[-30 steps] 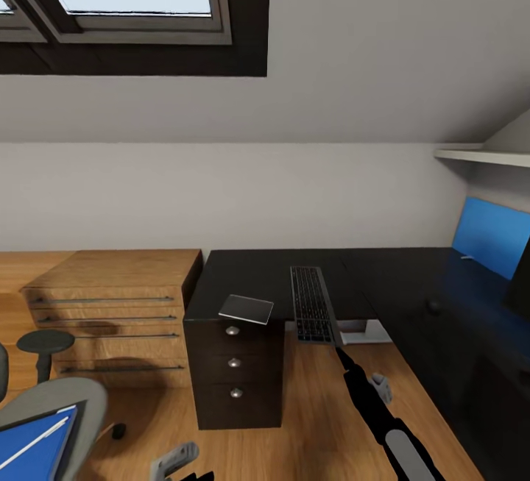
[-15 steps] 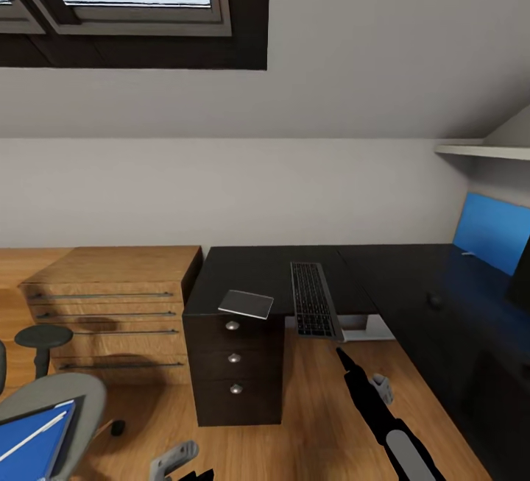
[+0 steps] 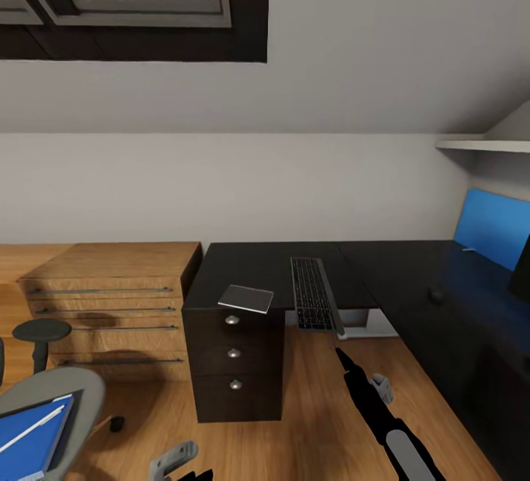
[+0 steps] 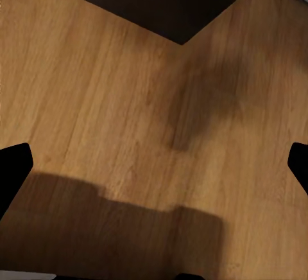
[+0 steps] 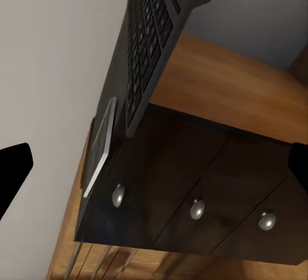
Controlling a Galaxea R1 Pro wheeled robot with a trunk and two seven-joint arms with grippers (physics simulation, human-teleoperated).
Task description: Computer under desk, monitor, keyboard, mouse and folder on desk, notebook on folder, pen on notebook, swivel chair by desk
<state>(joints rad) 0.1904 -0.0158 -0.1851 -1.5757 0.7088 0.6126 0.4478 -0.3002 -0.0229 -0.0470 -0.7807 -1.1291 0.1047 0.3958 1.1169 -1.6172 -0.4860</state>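
Note:
The black-topped desk [image 3: 258, 268] runs along the back wall and down the right side. The keyboard [image 3: 313, 301] lies on it, its near end overhanging the edge. A dark notebook [image 3: 246, 298] rests on the corner above the drawer unit [image 3: 234, 371]. The mouse [image 3: 436, 294] sits further right, and the monitor's edge [image 3: 521, 269] shows at far right. At lower left, the swivel chair [image 3: 70, 393] holds the blue folder [image 3: 33, 440] with the white pen [image 3: 31, 429] on it. My right gripper [image 5: 154, 167] is open, facing the keyboard [image 5: 151, 29], notebook [image 5: 101, 145] and drawers. My left gripper [image 4: 154, 164] is open over the floor.
A low light-wood cabinet [image 3: 110, 297] stands left of the desk. The white pedestal foot [image 3: 366, 330] sits under the desk. The blue back panel [image 3: 492, 227] and a white shelf [image 3: 478, 145] are at the right. Wood floor [image 3: 316, 407] lies between chair and desk.
The whole head view has shifted slightly, so the desk sits a little higher and the chair a little further left in the picture. Both arms hold their place in the picture.

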